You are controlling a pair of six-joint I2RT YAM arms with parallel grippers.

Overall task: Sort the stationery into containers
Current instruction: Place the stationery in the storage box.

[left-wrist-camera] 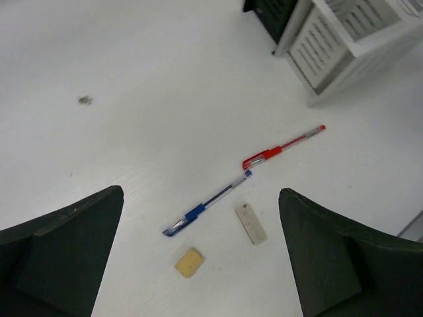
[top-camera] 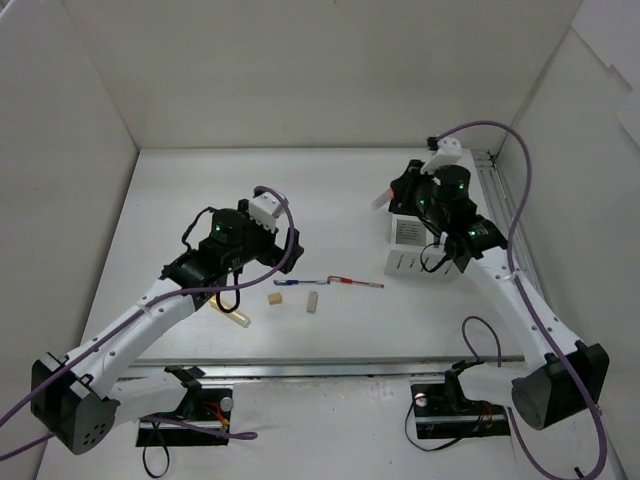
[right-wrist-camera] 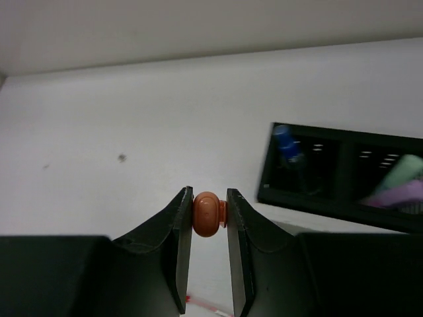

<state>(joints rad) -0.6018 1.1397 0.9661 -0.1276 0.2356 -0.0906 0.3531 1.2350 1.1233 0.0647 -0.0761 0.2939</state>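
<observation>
- The right jaws are clamped on the orange marker pen [right-wrist-camera: 207, 214]. We see only its rounded end up close, but from above its pale barrel sticks out to the left of the jaws.
- They hang above the tabletop [left-wrist-camera: 165, 79], near the black two-compartment box [right-wrist-camera: 346, 168], whose right end is cut off by the frame.
- In that box we make out a clear blue-capped pen [right-wrist-camera: 285, 142] in the left compartment. A blurred green marker [right-wrist-camera: 404, 166] and pink marker [right-wrist-camera: 413, 191] are in the right one.
- From above, the right arm [top-camera: 500, 290] covers most of the black box. The white slotted-front box [top-camera: 412, 264] joined to it shows on its near side.
- The left jaws stand wide apart, gripping nothing. From overhead they show at the end of the left arm [top-camera: 150, 310].
- Below them lie a thin blue pen [left-wrist-camera: 208, 211] and a thin red pen [left-wrist-camera: 284, 146], end to end and nearly touching.
- A yellowish square eraser [left-wrist-camera: 190, 262] and a beige oblong eraser [left-wrist-camera: 250, 223] lie near the blue pen, apart from it.
- A yellow pen-like item [top-camera: 238, 319] lies partly under the left arm. We cannot tell its kind.
</observation>
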